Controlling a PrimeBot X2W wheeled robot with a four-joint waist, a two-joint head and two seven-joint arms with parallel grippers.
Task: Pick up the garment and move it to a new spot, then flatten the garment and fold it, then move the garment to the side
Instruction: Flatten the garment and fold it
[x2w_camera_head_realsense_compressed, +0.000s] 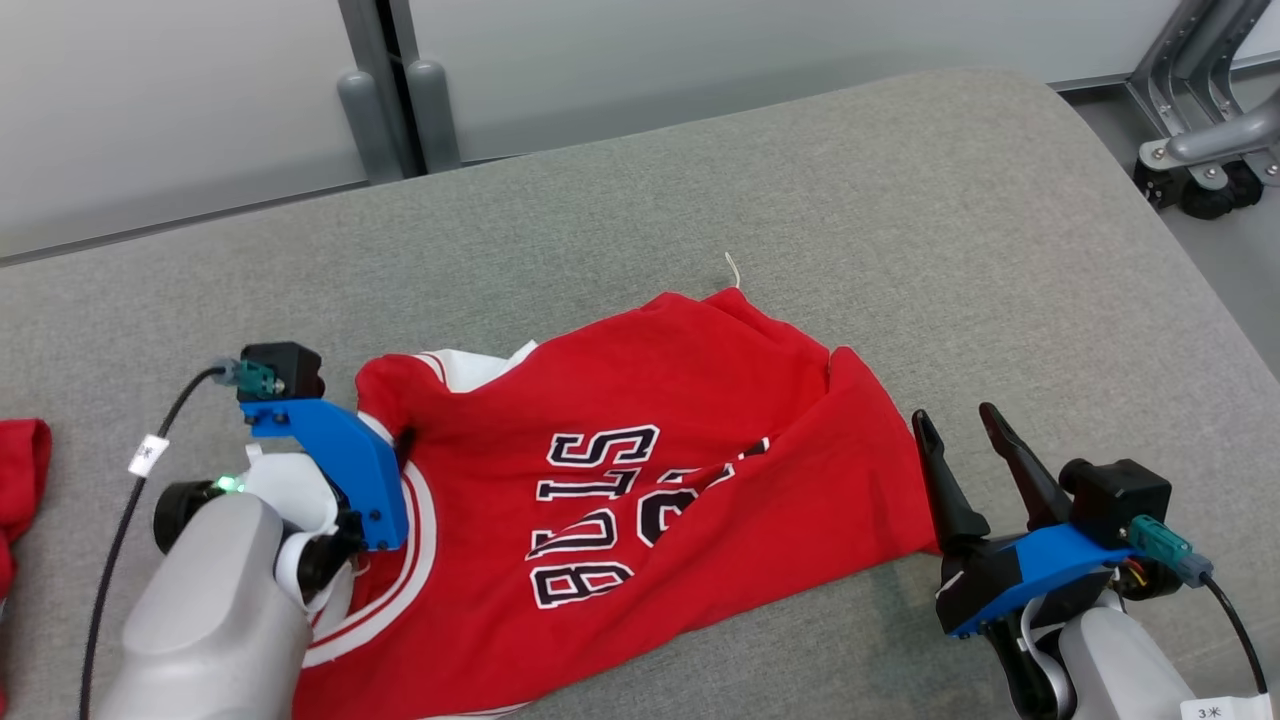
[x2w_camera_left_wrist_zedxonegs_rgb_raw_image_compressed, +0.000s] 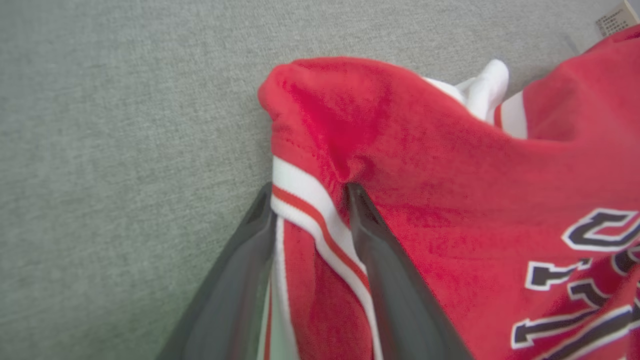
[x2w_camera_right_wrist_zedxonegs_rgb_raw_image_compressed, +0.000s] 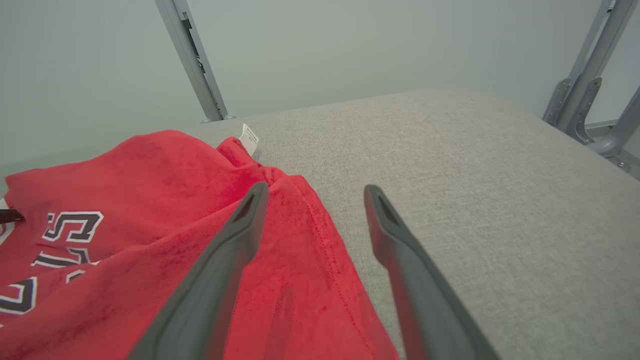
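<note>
Both spread: left gripper (x2w_camera_left_wrist_zedxonegs_rgb_raw_image_compressed: 310, 190) straddles garment (x2w_camera_left_wrist_zedxonegs_rgb_raw_image_compressed: 425, 165); right gripper (x2w_camera_right_wrist_zedxonegs_rgb_raw_image_compressed: 315, 188) at hem.

The garment (x2w_camera_head_realsense_compressed: 640, 450) caught between the left gripper's (x2w_camera_left_wrist_zedxonegs_rgb_raw_image_compressed: 310, 192) fingers (x2w_camera_left_wrist_zedxonegs_rgb_raw_image_compressed: 395, 300) is soft, matt red cloth with a fuzzy nap. Its white-and-red trim (x2w_camera_left_wrist_zedxonegs_rgb_raw_image_compressed: 300, 185) looks like a smoother, flatter knit. The fingers are dark, smooth, matt plastic. Ahead of the right gripper (x2w_camera_right_wrist_zedxonegs_rgb_raw_image_compressed: 315, 190), the tabletop (x2w_camera_right_wrist_zedxonegs_rgb_raw_image_compressed: 475, 165) is coarse grey woven fabric, matt. Beyond, to its right, stand frame legs (x2w_camera_right_wrist_zedxonegs_rgb_raw_image_compressed: 567, 102) of dull grey metal.
</note>
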